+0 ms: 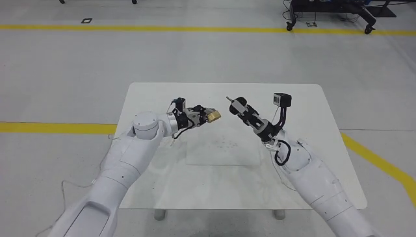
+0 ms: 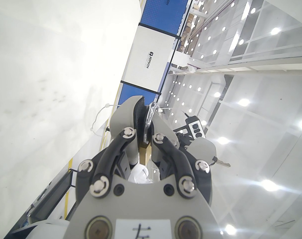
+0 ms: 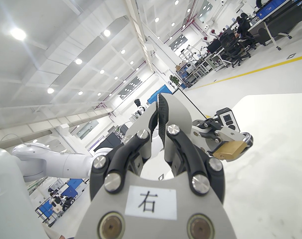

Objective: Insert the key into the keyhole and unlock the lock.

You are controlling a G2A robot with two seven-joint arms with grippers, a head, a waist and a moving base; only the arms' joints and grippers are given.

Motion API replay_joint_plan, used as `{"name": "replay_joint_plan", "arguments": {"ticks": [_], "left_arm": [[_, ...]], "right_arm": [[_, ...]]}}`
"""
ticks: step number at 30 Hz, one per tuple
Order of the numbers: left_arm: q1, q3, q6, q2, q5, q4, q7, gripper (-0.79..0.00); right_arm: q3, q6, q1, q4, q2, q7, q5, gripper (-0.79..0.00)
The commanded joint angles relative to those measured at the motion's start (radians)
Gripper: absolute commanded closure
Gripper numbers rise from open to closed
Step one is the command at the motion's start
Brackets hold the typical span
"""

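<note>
A brass padlock (image 1: 213,115) with a silver shackle hangs above the middle of the white table (image 1: 299,185), my left gripper (image 1: 205,115) shut on it. In the left wrist view the shackle (image 2: 149,115) sticks out between the fingertips and the brass body (image 2: 144,154) sits deeper between the fingers. My right gripper (image 1: 236,104) is a short way to the right of the padlock, shut on a small silver key (image 1: 229,99). The key's blade (image 2: 222,163) points out forward from that gripper. From the right wrist the padlock (image 3: 230,148) faces my shut fingers (image 3: 163,110).
A thin white sheet (image 1: 221,149) lies on the table under the two grippers. Both arms are held above the tabletop. Wheeled racks (image 1: 331,3) stand on the floor far beyond the table.
</note>
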Motion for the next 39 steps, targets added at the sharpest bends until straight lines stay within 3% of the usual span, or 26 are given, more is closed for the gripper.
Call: {"name": "replay_joint_plan", "arguments": {"ticks": [1, 4, 10, 17, 27, 30, 39], "left_arm": [[0.0, 0.0, 0.0, 0.0, 0.0, 0.0, 0.0, 0.0], [0.01, -0.002, 0.011, -0.002, -0.01, -0.009, 0.026, 0.0], [0.036, -0.014, 0.028, -0.014, -0.097, -0.024, 0.077, 0.0], [0.066, -0.004, -0.044, -0.036, -0.17, -0.037, 0.119, 0.0], [0.06, -0.007, -0.068, -0.047, -0.184, -0.021, 0.123, 0.0], [0.058, -0.008, -0.08, -0.047, -0.162, -0.021, 0.148, 0.0], [0.066, -0.001, -0.108, -0.05, -0.09, -0.035, 0.21, 0.0]], "right_arm": [[0.0, 0.0, 0.0, 0.0, 0.0, 0.0, 0.0, 0.0], [0.0, 0.0, 0.0, 0.0, 0.0, 0.0, 0.0, 0.0], [0.026, 0.178, -0.047, -0.027, 0.002, -0.01, -0.004, 0.0], [0.114, 0.362, -0.127, -0.045, 0.025, 0.241, 0.329, 0.0], [0.114, 0.362, -0.127, -0.045, 0.025, 0.241, 0.329, 0.0], [0.095, 0.453, -0.131, -0.067, 0.022, 0.302, 0.41, 0.0], [0.045, 0.792, -0.189, -0.214, 0.013, 0.136, 0.341, 0.0]]}}
